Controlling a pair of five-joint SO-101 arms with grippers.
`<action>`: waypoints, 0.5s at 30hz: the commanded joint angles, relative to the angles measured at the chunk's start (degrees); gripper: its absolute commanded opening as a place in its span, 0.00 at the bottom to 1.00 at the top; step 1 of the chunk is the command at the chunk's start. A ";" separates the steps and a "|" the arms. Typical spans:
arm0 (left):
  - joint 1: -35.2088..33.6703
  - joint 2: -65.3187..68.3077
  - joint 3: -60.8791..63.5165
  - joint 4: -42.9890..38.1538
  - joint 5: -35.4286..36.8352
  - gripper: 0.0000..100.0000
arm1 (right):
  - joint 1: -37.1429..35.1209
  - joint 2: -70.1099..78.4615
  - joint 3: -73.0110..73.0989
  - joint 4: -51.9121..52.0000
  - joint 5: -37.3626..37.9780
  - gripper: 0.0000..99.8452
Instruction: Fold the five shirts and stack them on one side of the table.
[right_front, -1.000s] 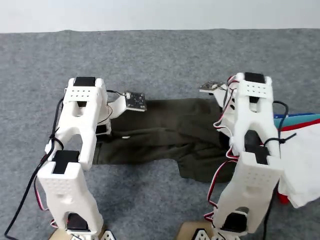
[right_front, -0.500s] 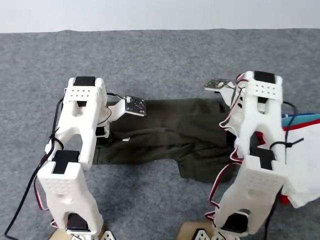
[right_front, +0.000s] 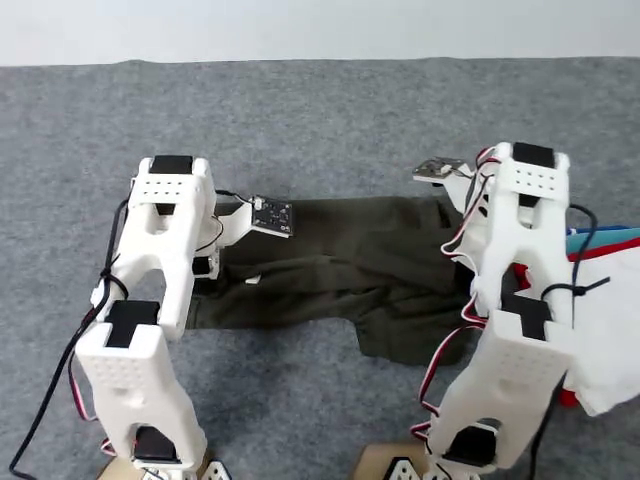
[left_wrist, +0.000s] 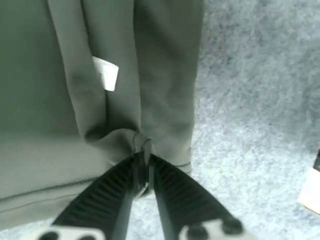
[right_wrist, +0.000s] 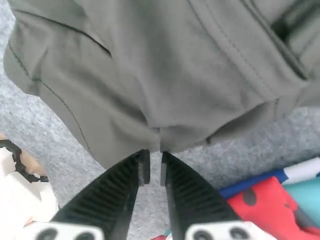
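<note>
Beyond the dark shirt (right_front: 340, 255) the grey table (right_front: 320, 110) lies open; a pile of shirts (right_front: 610, 320) blocks the table's right edge.

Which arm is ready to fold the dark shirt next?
Left, probably. The left gripper is shut on a pinch of the shirt, so it could lift and fold. The right gripper sits at the shirt's edge, but a hold isn't clear.

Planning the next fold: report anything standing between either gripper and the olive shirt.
Nothing visible stands between. The left gripper is shut on the edge of the olive shirt, and the right gripper sits right at its other edge.
</note>
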 joint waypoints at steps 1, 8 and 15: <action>-0.18 -1.23 1.27 1.85 0.88 0.00 | -1.01 -4.09 -2.99 2.24 0.62 0.05; 0.26 -1.23 8.04 1.85 -1.85 0.00 | 0.04 -3.82 -2.02 2.24 2.81 0.05; 0.35 -1.67 8.57 1.85 -1.58 0.00 | -0.40 -4.18 1.58 2.24 1.32 0.05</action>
